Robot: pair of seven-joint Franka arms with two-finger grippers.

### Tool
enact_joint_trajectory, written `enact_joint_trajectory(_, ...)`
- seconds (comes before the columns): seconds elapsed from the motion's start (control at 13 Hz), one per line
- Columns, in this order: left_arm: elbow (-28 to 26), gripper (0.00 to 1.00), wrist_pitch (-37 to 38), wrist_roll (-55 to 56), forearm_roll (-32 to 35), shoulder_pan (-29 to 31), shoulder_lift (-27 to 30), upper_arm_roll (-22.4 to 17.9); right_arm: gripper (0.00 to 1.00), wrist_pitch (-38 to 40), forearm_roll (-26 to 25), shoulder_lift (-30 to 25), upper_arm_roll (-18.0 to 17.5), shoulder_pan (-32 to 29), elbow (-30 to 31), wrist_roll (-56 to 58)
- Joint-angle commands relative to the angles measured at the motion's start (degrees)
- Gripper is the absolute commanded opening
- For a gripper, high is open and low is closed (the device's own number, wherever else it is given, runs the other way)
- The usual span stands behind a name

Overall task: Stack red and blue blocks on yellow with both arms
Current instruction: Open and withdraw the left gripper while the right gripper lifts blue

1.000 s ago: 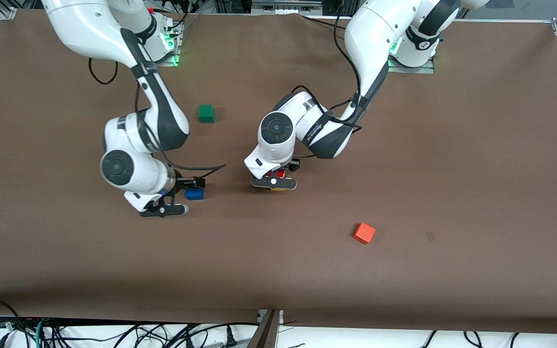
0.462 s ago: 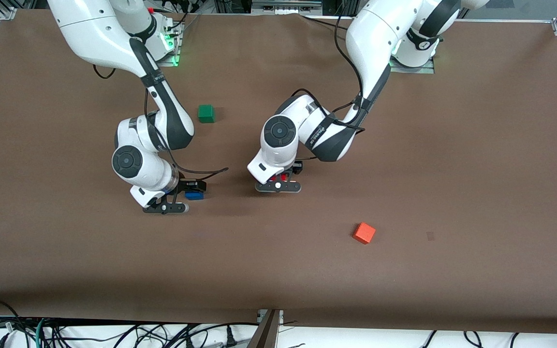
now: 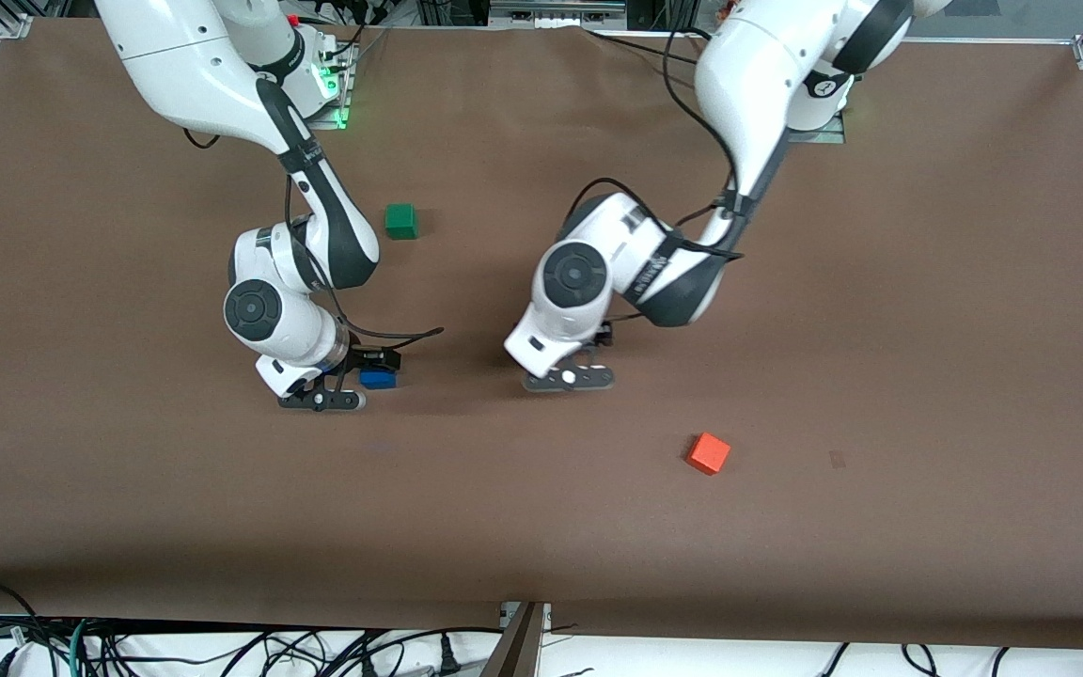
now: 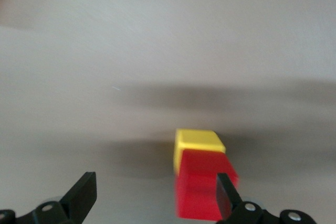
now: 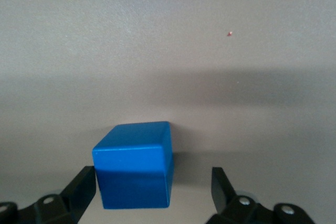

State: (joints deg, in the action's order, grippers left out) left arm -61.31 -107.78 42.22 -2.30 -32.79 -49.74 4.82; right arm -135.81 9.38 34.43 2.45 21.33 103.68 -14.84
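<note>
Since the earlier frames the left gripper [image 3: 568, 378] had let go of the red block [image 4: 202, 190] and shifted toward the left arm's end of the counter [image 3: 880, 329]. Its fingers [image 4: 81, 195] stood apart with nothing between them, and the red block sat on the yellow block [image 4: 197, 141], slightly offset; in the front view the left arm hid this stack, near the middle of the counter. The right gripper [image 3: 346, 387] had come lower around the blue block [image 3: 378, 379], which rested on the counter toward the right arm's end. Its fingers [image 5: 80, 190] were spread on either side of the block, one close against it, the other well clear. The green cube [image 3: 400, 221] and the orange-red cube [image 3: 709, 453] had not moved.
</note>
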Motion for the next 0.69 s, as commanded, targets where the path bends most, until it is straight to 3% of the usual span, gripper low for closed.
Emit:
enact_joint_trajectory(0.0,-0.7,1.00,4.4,-1.9,-0.8,6.7,7.3,-0.1,0.95,-1.1,0.8,-1.4,-0.1,0.7,1.8,-2.9)
enact_joint_trajectory(0.31,-0.9,1.00,6.2,-7.3,-1.0,18.5,16.8,0.2,0.83,-1.0,0.7,-1.5,-0.1,0.9,1.7,-2.7)
enact_joint_trajectory(0.62,-0.8,1.00,17.0,-19.4,-1.1,28.7,23.7,0.2,0.48,-0.7,0.7,-1.7,-0.1,1.0,1.1,-2.8)
